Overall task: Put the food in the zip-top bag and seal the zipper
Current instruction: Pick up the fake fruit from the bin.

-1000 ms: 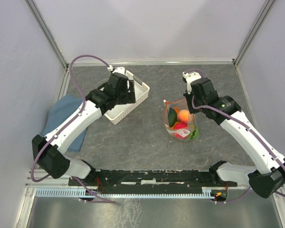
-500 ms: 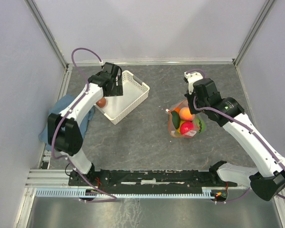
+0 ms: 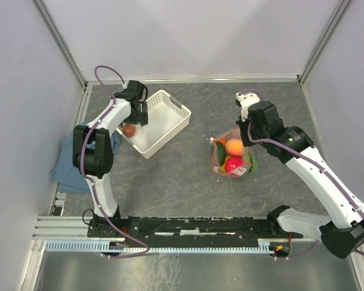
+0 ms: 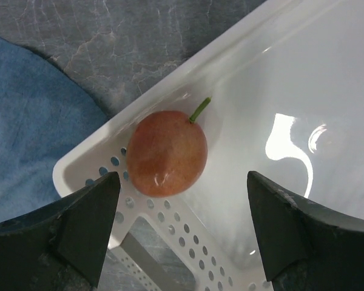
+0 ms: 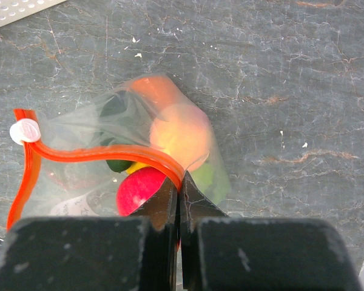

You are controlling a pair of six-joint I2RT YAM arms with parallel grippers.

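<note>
A brownish-red toy fruit [image 4: 167, 153] with a green stem lies in the left corner of the white basket [image 4: 279, 73]; it also shows in the top view [image 3: 128, 130]. My left gripper [image 4: 182, 233] is open just above it, a finger on each side. My right gripper [image 5: 179, 185] is shut on the red-orange zipper strip [image 5: 97, 154] of the clear bag [image 3: 230, 159] and holds its mouth up. The white slider [image 5: 24, 131] sits at the strip's left end. Inside the bag are a peach [image 5: 181, 134], a red apple [image 5: 136, 188], an orange, a green one and a dark green one.
A blue cloth [image 3: 70, 160] lies left of the basket [image 3: 170, 109], against the left wall. Grey walls and a metal frame enclose the dark stone tabletop [image 3: 182, 176]. The arm bases and a rail run along the near edge.
My left gripper has moved from over the basket's middle to its left corner, above the brown fruit, the arm folding back. The right gripper has hardly moved; the bag has swayed slightly.
</note>
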